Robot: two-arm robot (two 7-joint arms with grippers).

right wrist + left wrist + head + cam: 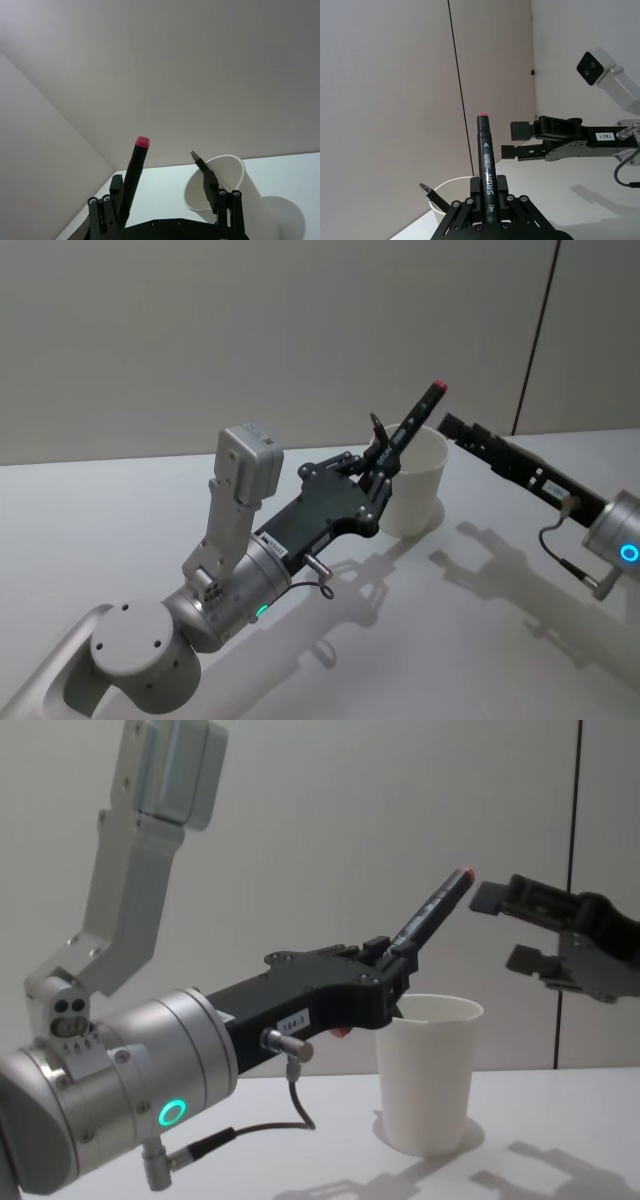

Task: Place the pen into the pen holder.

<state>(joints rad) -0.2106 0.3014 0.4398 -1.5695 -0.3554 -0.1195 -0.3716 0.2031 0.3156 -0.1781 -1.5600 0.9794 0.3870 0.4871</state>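
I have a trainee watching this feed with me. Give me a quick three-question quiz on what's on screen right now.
1. Fill in the blank: the right gripper, up beside the pen holder, has its jaws ____.
2. What carries the pen? A: the left gripper. B: the right gripper. C: nothing, it lies on the table.
3. True or false: the pen stands inside the pen holder.

Key: 1 open. 2 A. 3 false: it is held tilted, red cap up, above the rim.
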